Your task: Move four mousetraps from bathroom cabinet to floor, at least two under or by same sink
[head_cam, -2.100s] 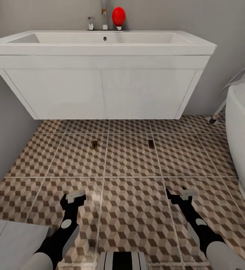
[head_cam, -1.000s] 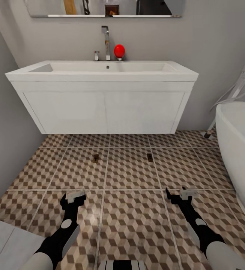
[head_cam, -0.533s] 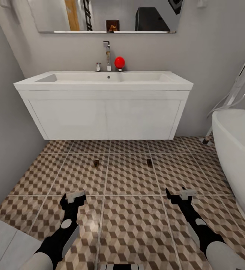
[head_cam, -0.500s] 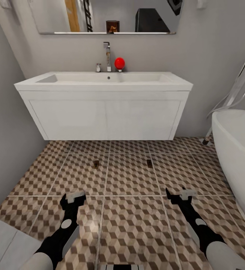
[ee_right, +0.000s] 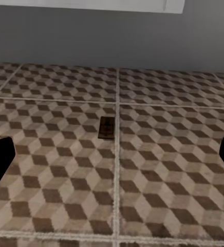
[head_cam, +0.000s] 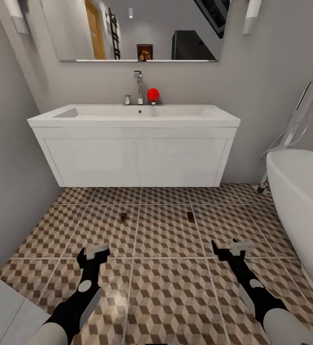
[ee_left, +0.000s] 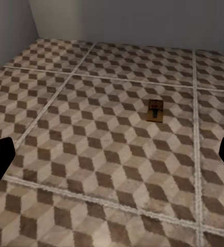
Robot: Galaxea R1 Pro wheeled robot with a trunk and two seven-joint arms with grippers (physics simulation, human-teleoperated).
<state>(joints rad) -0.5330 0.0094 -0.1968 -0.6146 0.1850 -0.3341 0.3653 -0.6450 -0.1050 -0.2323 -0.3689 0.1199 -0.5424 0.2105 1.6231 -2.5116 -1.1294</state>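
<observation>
Two mousetraps down on the bathroom floor (head_cam: 166, 282), mid-frame just before the sink (head_cam: 134, 117): one (head_cam: 123, 217), another (head_cam: 190, 216). Left gripper (head_cam: 93, 252) and right gripper (head_cam: 232, 248) spread, empty (low in frame). Likely next: back to the cabinet for more.

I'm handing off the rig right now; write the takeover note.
Left gripper open, empty, above the tiles.
Right gripper open, empty, above the tiles.
Two mousetraps lie flat on the bathroom floor, in front of the sink: the left mousetrap and the right mousetrap.
Done: two traps placed.
Left: the other two, then confirm the placed pair counts as next to the sink.
</observation>
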